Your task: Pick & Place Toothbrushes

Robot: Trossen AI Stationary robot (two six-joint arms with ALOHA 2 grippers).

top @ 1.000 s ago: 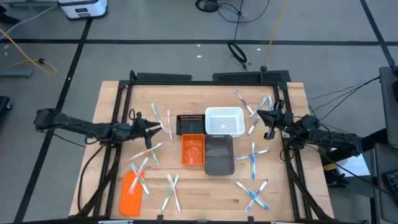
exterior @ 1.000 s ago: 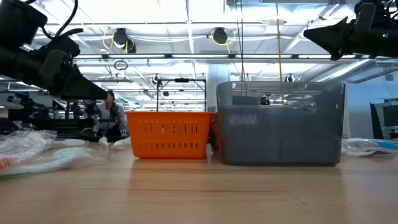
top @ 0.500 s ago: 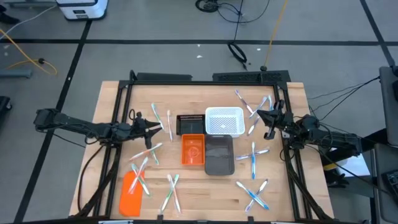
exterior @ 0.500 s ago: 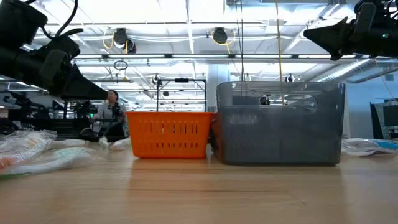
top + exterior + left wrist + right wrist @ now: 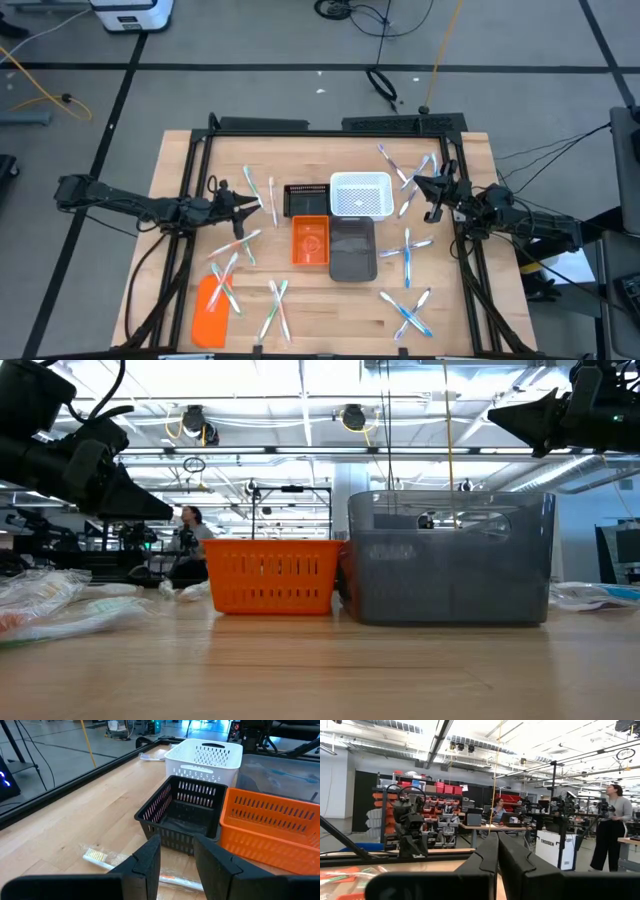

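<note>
many toothbrushes (image 5: pixel 408 249) lie scattered on the table (image 5: pixel 180 160) in loose crossed pairs all round the white basket (image 5: pixel 360 194), which serves as landmark: some left of it, some right of it, more toward the table's near edge; at this height their heads and colours are hard to make out, and an exact count is not possible. directly against the white basket's near side sits a grey bin (image 5: pixel 352 250), with an orange basket (image 5: pixel 311 240) left of the bin; a black basket (image 5: pixel 305 200) stands just left of the white one. no toothbrush can be made out in the black or orange basket. a flat orange lid (image 5: pixel 209 310) lies well left and nearer the front edge, partly covered by brushes. the left gripper (image 5: pixel 250 200) hangs left of the white basket, beyond the black basket, fingers (image 5: pixel 150 860) parted and holding nothing, with a wrapped brush (image 5: pixel 102 859) on the wood below, partly cut off by them. the right gripper (image 5: pixel 428 190) hangs just right of the white basket, fingers pressed together, empty. in the low view the white basket is hidden behind the grey bin. a person (image 5: pixel 614 827) stands in the room beyond.
</note>
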